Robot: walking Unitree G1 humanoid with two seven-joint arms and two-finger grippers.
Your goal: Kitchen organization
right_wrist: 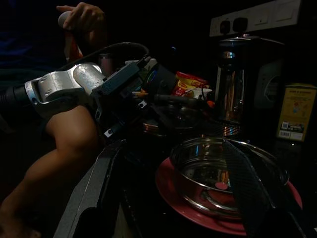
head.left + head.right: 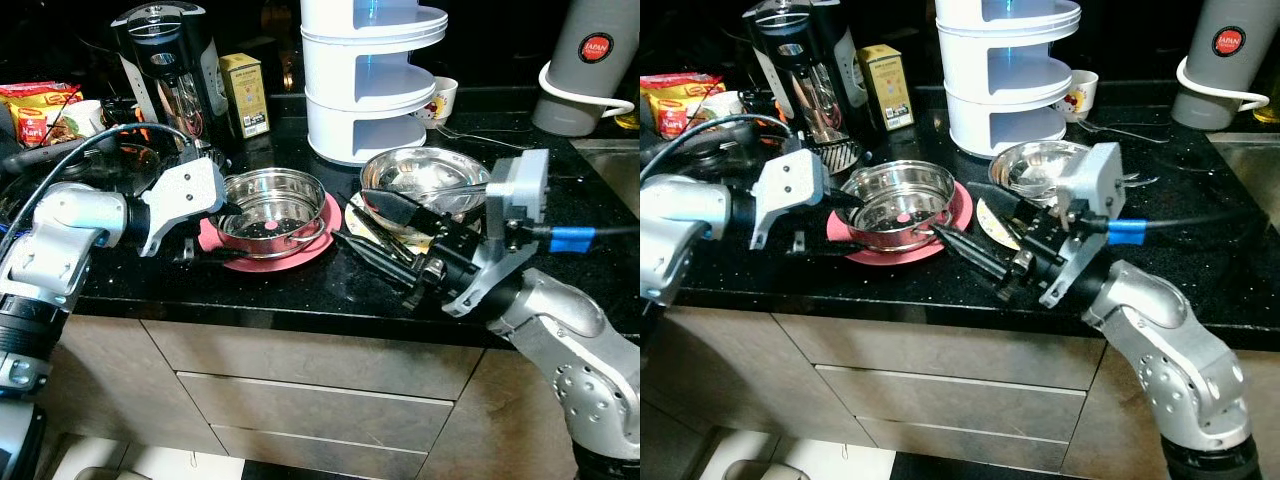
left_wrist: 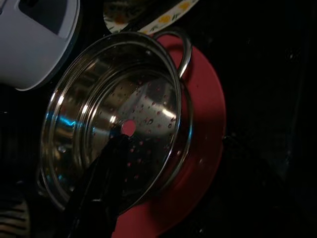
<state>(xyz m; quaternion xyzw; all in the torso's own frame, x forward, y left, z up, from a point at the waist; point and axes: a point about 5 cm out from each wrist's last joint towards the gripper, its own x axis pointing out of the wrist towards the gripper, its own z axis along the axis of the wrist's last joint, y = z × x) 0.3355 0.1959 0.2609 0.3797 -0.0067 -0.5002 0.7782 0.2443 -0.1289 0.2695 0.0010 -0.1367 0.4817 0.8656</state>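
A perforated steel steamer pan (image 2: 272,205) sits on a red plate (image 2: 262,258) on the black counter (image 2: 250,290). My left gripper (image 2: 222,212) is at the pan's left rim and reaches over it into the pan (image 3: 143,99). My right gripper (image 2: 350,215) is open on the pan's right side, well above the counter near a floral plate (image 2: 357,212). One of its fingers (image 2: 375,250) points at the red plate; the other lies in front of a steel bowl (image 2: 425,172). In the right wrist view only the pan's left part lies between its spread fingers (image 1: 99,183).
Behind stand a white tiered container (image 2: 372,80), a coffee machine (image 2: 165,60), a yellow box (image 2: 244,95), snack packets (image 2: 40,105) and a mug (image 2: 442,98). A grey jug (image 2: 590,60) and a sink (image 2: 612,170) are at the right. A person's arm (image 1: 69,144) stands beyond the left arm.
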